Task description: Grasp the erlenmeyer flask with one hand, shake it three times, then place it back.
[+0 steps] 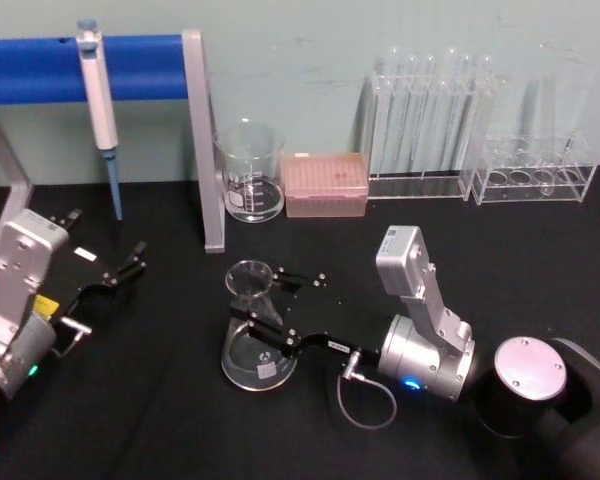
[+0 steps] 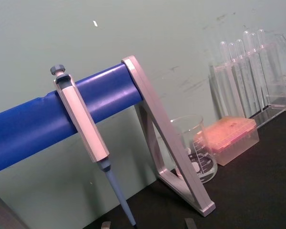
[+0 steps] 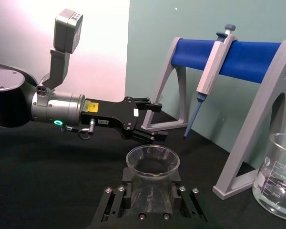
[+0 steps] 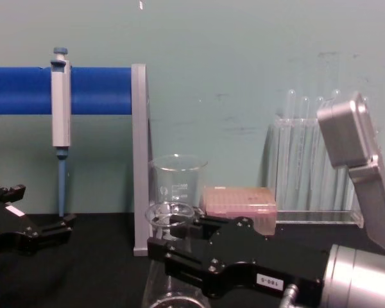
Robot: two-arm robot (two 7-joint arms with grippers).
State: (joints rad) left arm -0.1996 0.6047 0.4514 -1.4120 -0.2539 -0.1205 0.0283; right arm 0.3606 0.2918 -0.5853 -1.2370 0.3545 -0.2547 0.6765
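Where the black table (image 1: 130, 420) fills the lower frame, the left gripper (image 1: 135, 260) idles agape at left. At centre, the right gripper (image 1: 258, 296) clasps the neck of the upright erlenmeyer flask (image 1: 260, 370).

Rear closed by a pale green wall (image 1: 310, 40), matt, marked with faint scuffs and dark smudges. In the right wrist view, joined at a straight vertical edge to a paler pinkish-white wall section (image 3: 105, 47). Below, a black matt table top (image 1: 160, 400), meeting the wall's foot, evenly lit.
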